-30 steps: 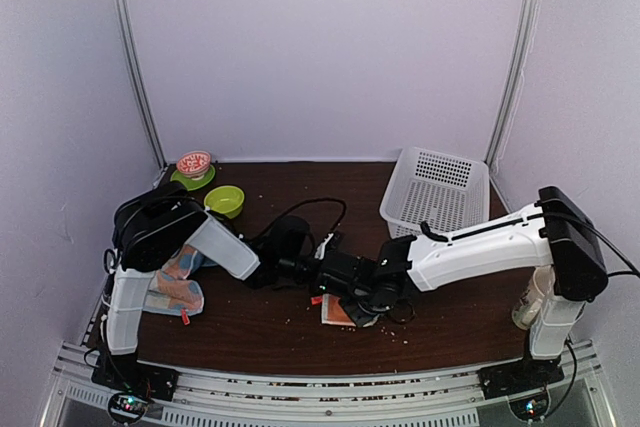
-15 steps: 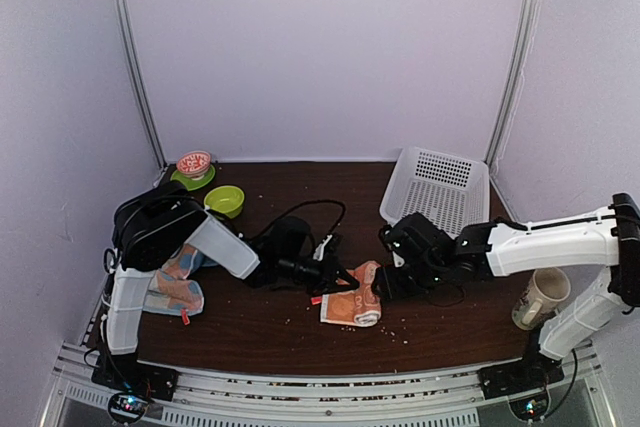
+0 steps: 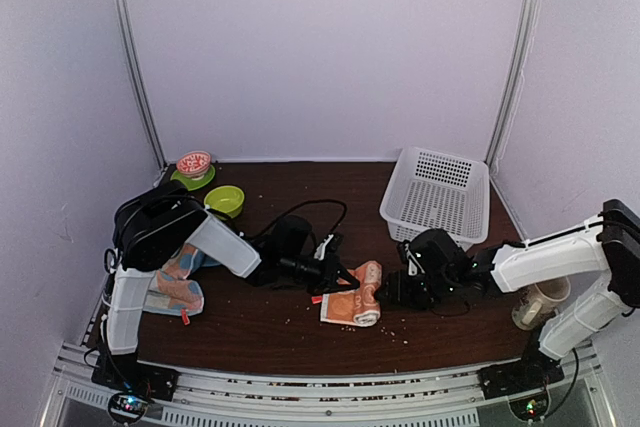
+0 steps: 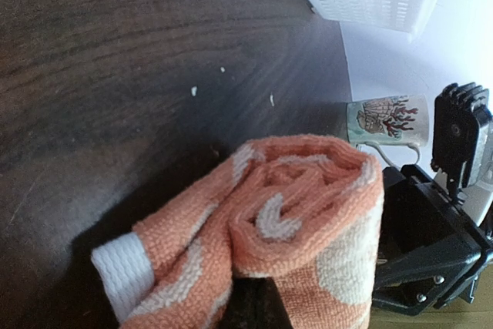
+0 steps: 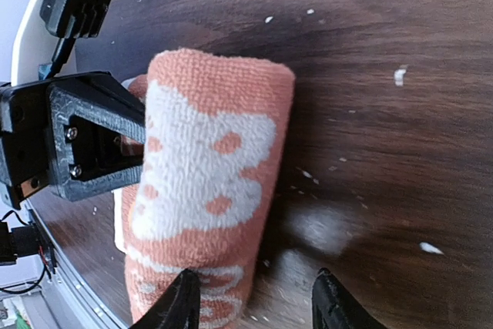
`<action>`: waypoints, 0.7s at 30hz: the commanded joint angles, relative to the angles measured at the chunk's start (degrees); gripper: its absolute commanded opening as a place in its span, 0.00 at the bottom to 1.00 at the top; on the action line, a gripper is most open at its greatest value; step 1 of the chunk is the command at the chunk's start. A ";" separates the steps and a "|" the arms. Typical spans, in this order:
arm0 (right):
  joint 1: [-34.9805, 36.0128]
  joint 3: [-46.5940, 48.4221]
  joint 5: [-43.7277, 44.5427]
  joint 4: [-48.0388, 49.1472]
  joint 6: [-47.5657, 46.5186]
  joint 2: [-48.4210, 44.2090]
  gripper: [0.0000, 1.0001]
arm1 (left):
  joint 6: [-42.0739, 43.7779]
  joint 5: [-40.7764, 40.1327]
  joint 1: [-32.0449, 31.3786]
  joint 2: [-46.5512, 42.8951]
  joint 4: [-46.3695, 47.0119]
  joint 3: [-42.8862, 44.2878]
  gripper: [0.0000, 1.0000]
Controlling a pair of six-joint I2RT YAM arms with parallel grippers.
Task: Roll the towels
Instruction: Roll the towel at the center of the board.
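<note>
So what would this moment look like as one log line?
orange towel: partly rolled | left gripper: shut, at the roll | right gripper: open, next to the roll

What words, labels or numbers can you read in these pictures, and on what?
No text can be read.
The mug shows drawings, no words.
The orange towel has white cartoon shapes, no letters.
The red-topped dish has print too small to read.

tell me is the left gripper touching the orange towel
Touching. The right wrist view shows the left gripper pressed into the side of the partly rolled orange towel, no gap; the left wrist view shows the roll lying over its jaws.
</note>
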 commanded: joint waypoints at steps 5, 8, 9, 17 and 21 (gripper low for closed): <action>0.13 4.41 -4.71 6.24 2.76 7.01 0.53 | 2.06 -0.91 0.36 -0.99 -1.45 -0.61 0.00; 0.32 6.27 -4.98 5.74 2.46 9.29 0.53 | 2.63 -0.93 0.36 -1.57 -2.20 -0.79 0.00; 0.45 6.94 -5.32 5.79 2.40 10.29 0.52 | 2.65 -0.98 0.34 -1.70 -2.25 -0.92 0.00; 1.30 11.12 -5.11 1.81 1.06 15.44 0.00 | 4.89 -2.25 0.36 -5.20 -5.25 -2.95 0.00; 1.55 16.00 -1.59 -9.68 -5.48 15.44 0.00 | 7.14 -3.34 0.59 -9.01 -9.08 -5.37 0.01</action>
